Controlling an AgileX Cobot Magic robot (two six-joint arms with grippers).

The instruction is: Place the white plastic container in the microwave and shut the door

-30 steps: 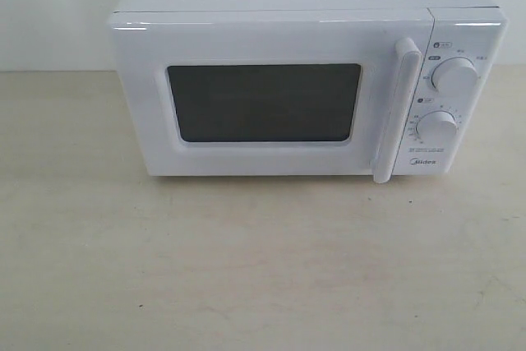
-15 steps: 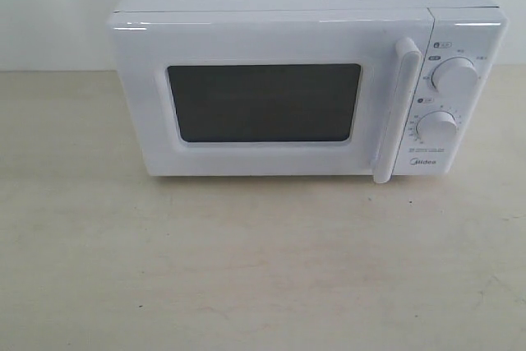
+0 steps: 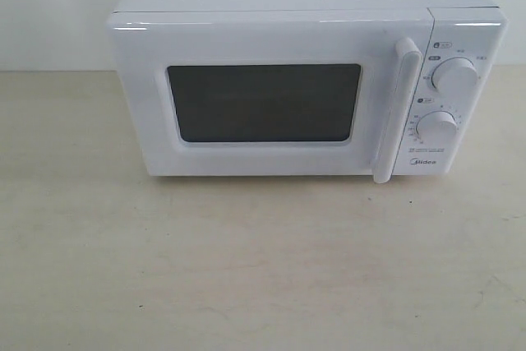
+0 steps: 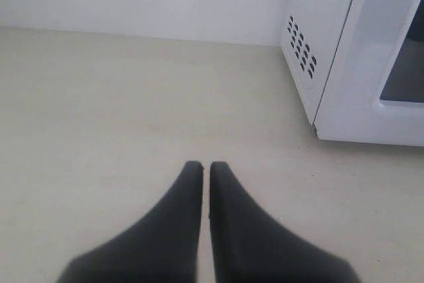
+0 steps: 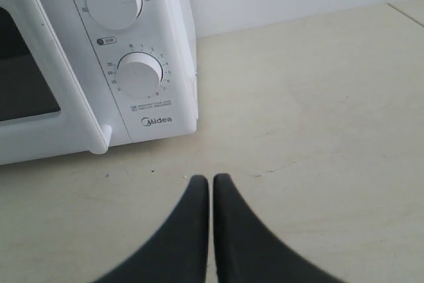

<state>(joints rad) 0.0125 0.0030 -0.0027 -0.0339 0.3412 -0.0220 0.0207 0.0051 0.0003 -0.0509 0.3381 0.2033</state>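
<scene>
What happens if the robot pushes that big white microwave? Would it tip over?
Probably not: the microwave is wide, low and sits flat on the table, so it looks hard to tip. It likely feels heavy and stiff. Its glossy door might be slippery to push on.

Desk: pale beige, faint mottling, few dark specks. Wall behind: plain white. Lighting even, soft.

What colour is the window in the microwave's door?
The window is dark grey, clearest in the exterior view.
</scene>
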